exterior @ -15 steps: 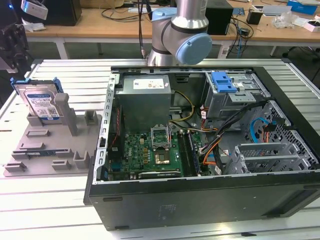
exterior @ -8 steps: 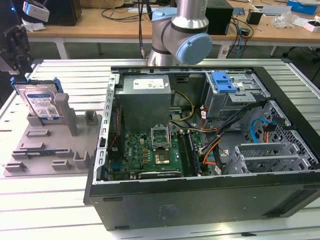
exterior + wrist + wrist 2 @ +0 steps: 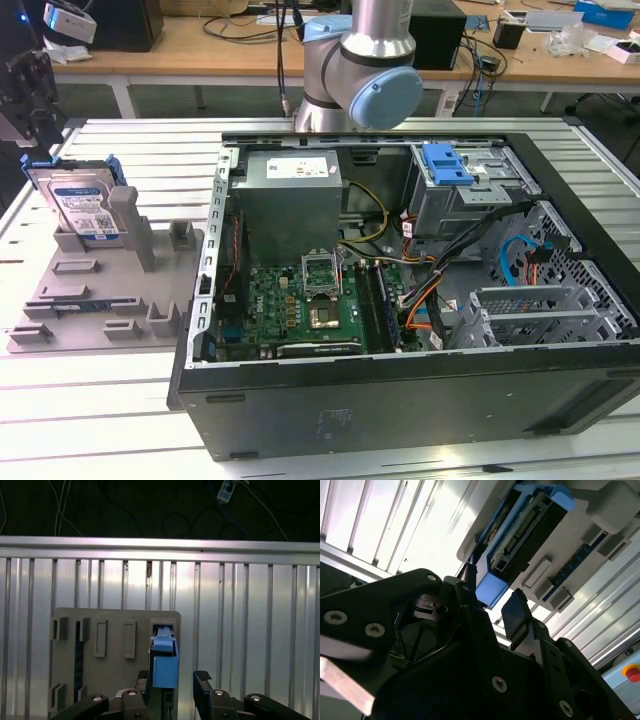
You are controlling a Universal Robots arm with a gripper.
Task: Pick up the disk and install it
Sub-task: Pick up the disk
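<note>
Right, exterior view: disk (image 3: 85, 205) stands on edge in grey holder tray (image 3: 100, 300), upper part of exterior view's left; gripper (image 3: 28, 88) hangs just above it.

Second wrist view: jaws spread, nothing pinched; disk's blue rail (image 3: 492, 587) near the gap.

First wrist view: rail hugs one finger, wide gap to other finger (image 3: 204, 686). We judge: centre gap over disk first, then descend straight, squeeze evenly.

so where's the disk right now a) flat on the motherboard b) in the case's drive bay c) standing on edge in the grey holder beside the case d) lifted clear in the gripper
c: the disk stands on edge in the grey holder at the exterior view's left, outside the case, the open gripper straddling its blue end.
</note>
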